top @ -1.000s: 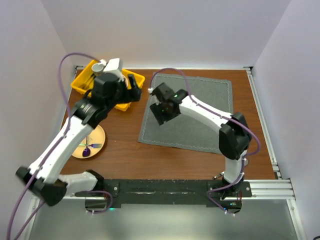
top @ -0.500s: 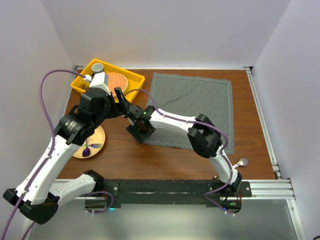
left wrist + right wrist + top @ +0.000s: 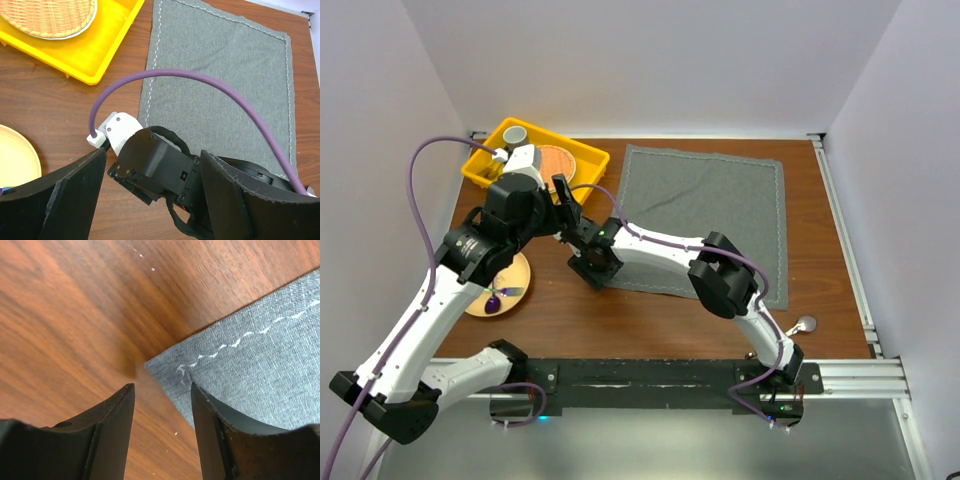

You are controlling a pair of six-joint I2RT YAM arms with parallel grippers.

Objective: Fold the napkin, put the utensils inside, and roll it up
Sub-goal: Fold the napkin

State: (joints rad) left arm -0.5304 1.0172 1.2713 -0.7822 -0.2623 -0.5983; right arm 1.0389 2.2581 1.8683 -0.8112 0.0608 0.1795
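Seemingly starting the first fold, right jaws, partly open, straddle the seven-o'clock corner of the napkin (image 3: 720, 215), needing a pinch; left jaws gape wide.

napkin (image 3: 260, 355) – matt grey woven cloth, fine weave visible, pale thread stitching near the hem. tabletop (image 3: 75, 305): reddish-brown wood grain, smooth, slight sheen. tray (image 3: 95, 55) – yellow plastic, semi-gloss. plate (image 3: 50, 15) in it is woven wicker, rough. right gripper (image 3: 161, 395) jaws matt black plastic. cable (image 3: 210, 82) purple, rubbery, matt.
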